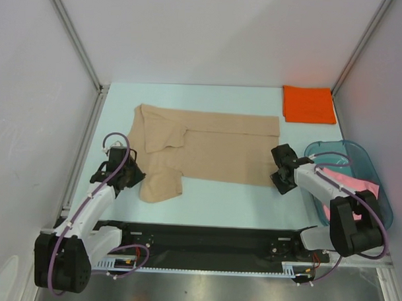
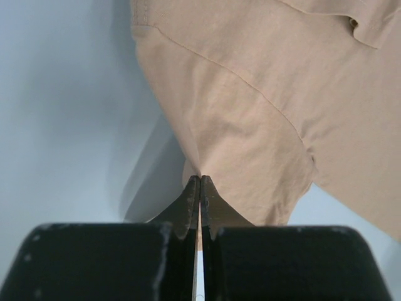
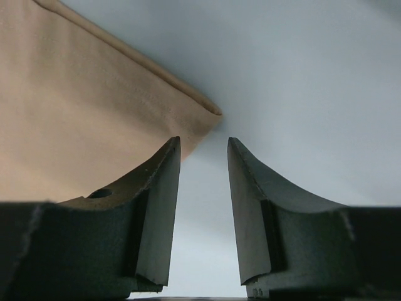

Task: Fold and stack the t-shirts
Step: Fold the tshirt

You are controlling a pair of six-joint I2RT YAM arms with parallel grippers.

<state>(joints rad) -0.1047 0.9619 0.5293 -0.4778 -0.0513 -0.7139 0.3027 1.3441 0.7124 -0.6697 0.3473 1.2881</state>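
Observation:
The tan t-shirt (image 1: 208,147) lies half folded across the middle of the table. My left gripper (image 1: 135,172) is at its near left edge, shut on a pinch of the tan cloth (image 2: 250,125), which lifts up to the tips. My right gripper (image 1: 280,181) is open and empty just off the shirt's near right corner (image 3: 207,113). The orange t-shirt (image 1: 308,104) lies folded at the back right. The pink t-shirt (image 1: 348,182) sits crumpled in the teal tub.
The translucent teal tub (image 1: 343,150) stands at the right edge, under my right arm. White walls with metal posts close in the table on the left, back and right. A black rail (image 1: 204,246) runs along the near edge.

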